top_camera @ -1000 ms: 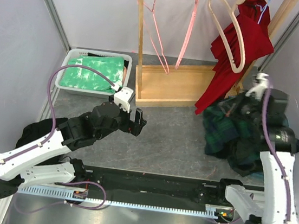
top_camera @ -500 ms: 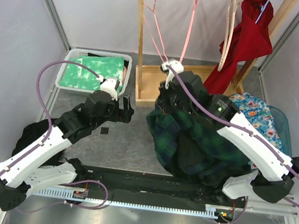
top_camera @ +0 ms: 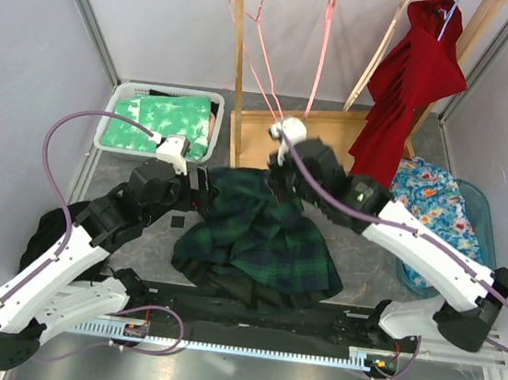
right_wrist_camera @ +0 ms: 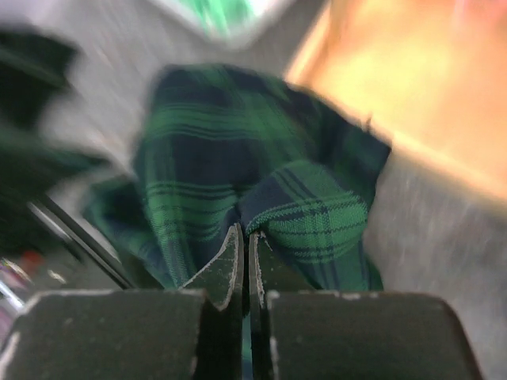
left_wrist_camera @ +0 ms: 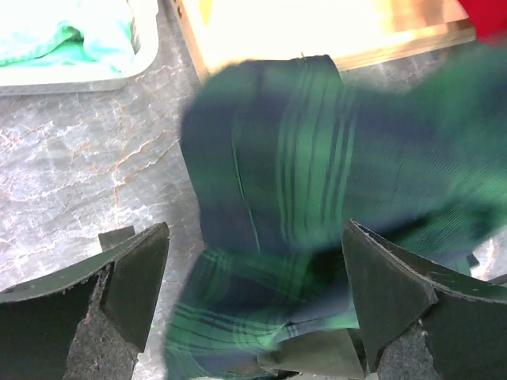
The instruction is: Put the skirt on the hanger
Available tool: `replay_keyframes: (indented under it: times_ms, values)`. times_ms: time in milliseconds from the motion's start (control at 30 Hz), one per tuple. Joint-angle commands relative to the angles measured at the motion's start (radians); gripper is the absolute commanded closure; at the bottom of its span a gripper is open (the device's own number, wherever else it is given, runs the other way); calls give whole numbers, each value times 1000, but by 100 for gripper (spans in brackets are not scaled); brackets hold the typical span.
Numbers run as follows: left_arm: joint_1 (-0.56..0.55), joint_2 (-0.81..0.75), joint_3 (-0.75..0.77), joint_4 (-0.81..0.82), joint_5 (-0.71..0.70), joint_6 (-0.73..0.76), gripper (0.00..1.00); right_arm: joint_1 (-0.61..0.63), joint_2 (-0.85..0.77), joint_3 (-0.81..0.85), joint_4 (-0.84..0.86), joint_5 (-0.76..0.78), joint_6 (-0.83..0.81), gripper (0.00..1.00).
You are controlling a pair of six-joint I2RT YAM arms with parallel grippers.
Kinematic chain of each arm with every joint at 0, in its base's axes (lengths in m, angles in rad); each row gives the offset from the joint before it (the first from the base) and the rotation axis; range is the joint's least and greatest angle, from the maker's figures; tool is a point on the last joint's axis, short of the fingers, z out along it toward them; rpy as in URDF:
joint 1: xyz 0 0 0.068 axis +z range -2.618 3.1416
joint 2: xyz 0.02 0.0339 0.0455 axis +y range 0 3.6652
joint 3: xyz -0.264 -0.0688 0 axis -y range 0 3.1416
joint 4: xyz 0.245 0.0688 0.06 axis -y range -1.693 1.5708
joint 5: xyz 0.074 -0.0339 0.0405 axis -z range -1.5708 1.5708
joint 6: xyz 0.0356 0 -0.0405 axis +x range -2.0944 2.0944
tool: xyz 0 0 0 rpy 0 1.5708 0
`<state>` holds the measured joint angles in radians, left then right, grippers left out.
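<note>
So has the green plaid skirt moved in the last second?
Yes. The skirt has swung left, from right of the wooden rack base to the table in front of it, pinched in the right gripper.

- A wooden rack [top_camera: 251,139] stands mid-back on the table [top_camera: 361,263].
- The skirt [top_camera: 261,242] lies spread just before the rack.
- Left of the rack: a basket [top_camera: 105,137] holding folded cloth [top_camera: 165,119].
- On the rack hang hangers [top_camera: 324,41] and a garment [top_camera: 416,80] (right end).
- Right of the rack: a tub [top_camera: 478,195].
- The left gripper [left_wrist_camera: 253,293] sits front-left of the rack; the right gripper [right_wrist_camera: 244,253] sits directly before it.
</note>
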<state>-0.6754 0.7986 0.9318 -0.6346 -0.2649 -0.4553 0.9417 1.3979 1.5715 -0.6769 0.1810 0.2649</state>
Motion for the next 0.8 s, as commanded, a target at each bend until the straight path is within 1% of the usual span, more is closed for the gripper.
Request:
replay_keyframes:
  times_ms: [0,33,67,100,167,200,233,267,300,333,400,433,467,500,633,667,733,767]
  values:
    - [5,4,-11,-5,-28,-36,5,-1,-166,-374,68,34,86,100]
    - [5,7,-20,3,-28,-37,5,-1,-187,-434,68,47,106,100]
    - [7,11,-31,4,-28,-40,4,-6,-229,-541,69,64,126,100]
    - [7,25,-36,7,-19,-43,4,-10,-247,-588,71,75,175,100]
    - [7,40,-47,15,-5,-48,4,-26,-292,-684,59,104,213,100]
    - [7,51,-50,18,-4,-54,4,-32,-303,-706,45,112,224,100]
    - [8,56,-60,24,-4,-59,4,-37,-313,-722,34,127,249,96]
    - [8,62,-63,27,0,-63,4,-50,-326,-731,19,147,260,91]
    - [8,66,-68,30,3,-68,4,-58,-327,-728,-12,194,266,71]
    - [8,74,-73,35,6,-77,4,-63,-327,-719,-27,218,279,60]
    - [8,83,-77,47,12,-85,4,-64,-318,-667,-33,235,267,47]
    - [8,91,-79,47,9,-86,4,-64,-315,-644,-21,209,248,45]
    - [8,94,-79,47,3,-88,4,-63,-310,-595,-1,186,191,43]
    - [8,97,-82,47,0,-89,4,-63,-307,-570,48,160,162,42]
    - [10,91,-108,70,16,-89,5,-40,-266,-458,187,-44,28,38]
    - [8,85,-113,70,12,-92,5,-21,-222,-402,201,-67,8,37]
    - [10,80,-119,64,-2,-95,6,6,-162,-342,211,-100,-56,36]
    - [10,79,-119,61,-19,-100,6,37,-93,-290,211,-116,-75,35]
